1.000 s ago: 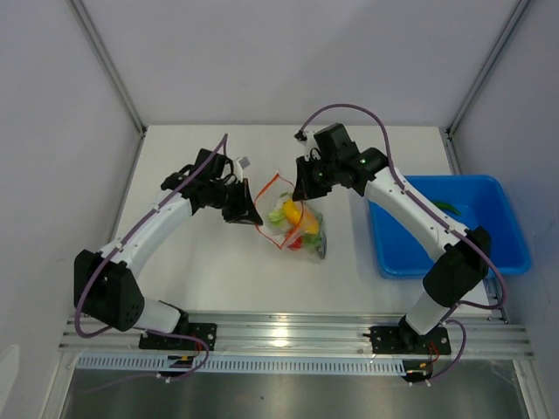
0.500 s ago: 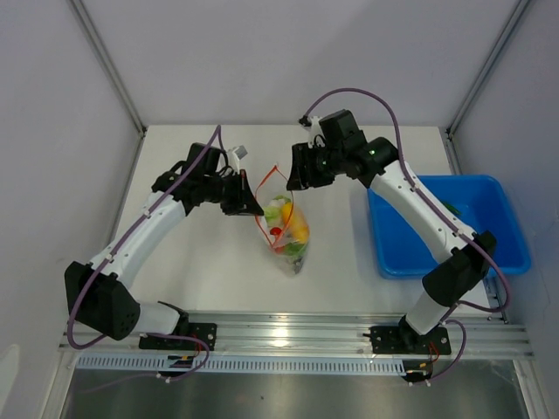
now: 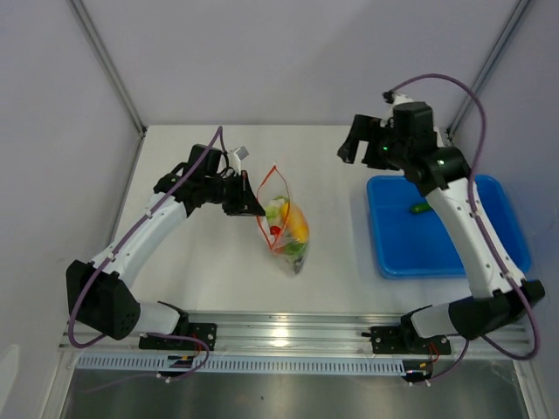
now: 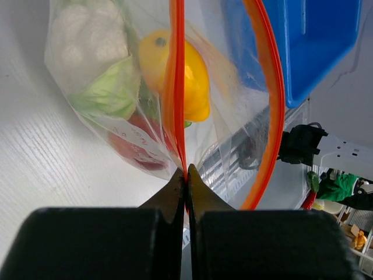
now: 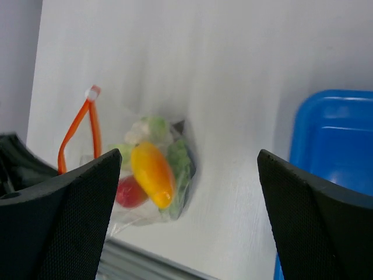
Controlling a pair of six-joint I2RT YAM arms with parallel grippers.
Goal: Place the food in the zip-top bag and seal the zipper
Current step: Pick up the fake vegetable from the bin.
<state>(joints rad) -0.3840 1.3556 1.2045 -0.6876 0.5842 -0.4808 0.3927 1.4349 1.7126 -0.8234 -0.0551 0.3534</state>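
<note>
The left gripper (image 4: 185,175) has its jaws pressed together on the zipper (image 4: 175,87), pinching one orange-red strip about midway along the left side of the mouth. From the near end of the mouth the two strips part and bow away from each other (the mouth gapes), meeting again at a small pale tab (image 5: 91,92) at the far end. The zip-top bag (image 3: 286,236) is held up by the left gripper over the middle of the surface (image 3: 201,262), mouth towards the back, bottom towards the arm bases. The food (image 3: 293,225) sits inside it: a yellow-orange fruit, green leafy pieces, something red and a pale lumpy piece, bunched in the lower half.

The right gripper (image 3: 358,144) is raised with its jaws wide apart, holding and touching nothing, well apart from the bag and near the far-left corner of the blue tray (image 3: 376,229). One small green piece (image 3: 421,208) lies in the tray. A bare strip of surface separates the bag from the tray's left wall, and more bare surface lies left of the bag, under the left arm.
</note>
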